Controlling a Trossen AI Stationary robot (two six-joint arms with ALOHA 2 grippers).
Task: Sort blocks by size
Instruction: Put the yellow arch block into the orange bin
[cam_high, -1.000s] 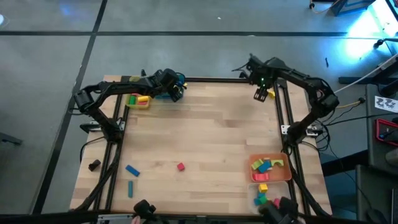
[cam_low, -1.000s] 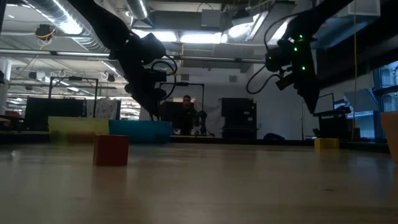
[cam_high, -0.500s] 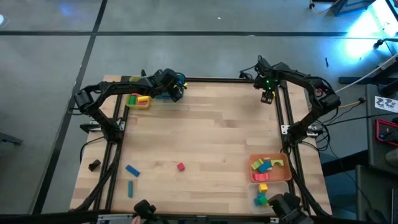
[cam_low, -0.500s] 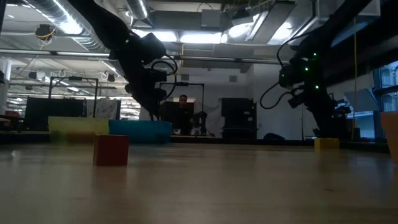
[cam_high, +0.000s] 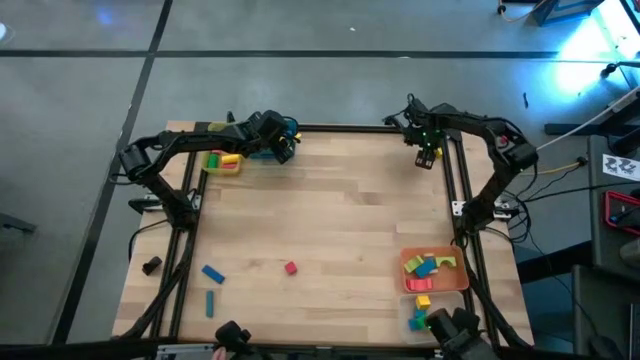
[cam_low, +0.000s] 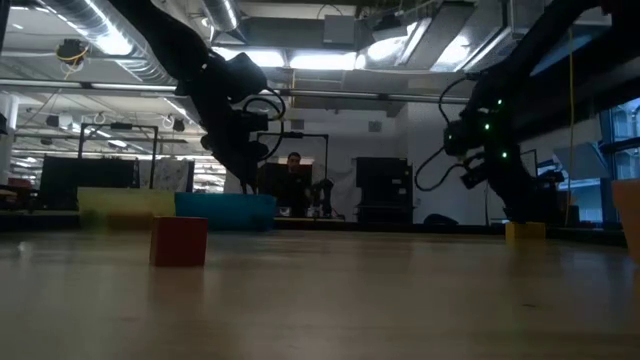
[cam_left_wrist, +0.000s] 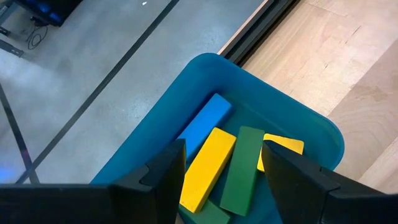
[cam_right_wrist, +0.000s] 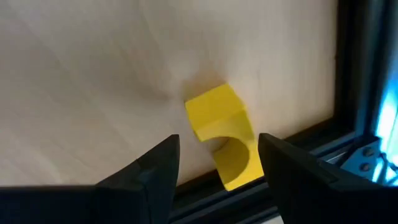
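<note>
Right gripper: we hover, fingers spread, over a yellow arch-shaped block on the wooden worktop.
Left gripper: fingers apart, empty, above the teal plastic tray.
Progress: we judge most sorted; a few loose blocks remain.

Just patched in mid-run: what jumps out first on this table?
The right claw hangs open over a yellow arch-shaped block at the table's far right edge, by the frame rail. The left claw, also open, hovers above the teal plastic tray at the far left corner, which holds blue, yellow and green bars. A small red cube sits alone mid-table toward the near side.
</note>
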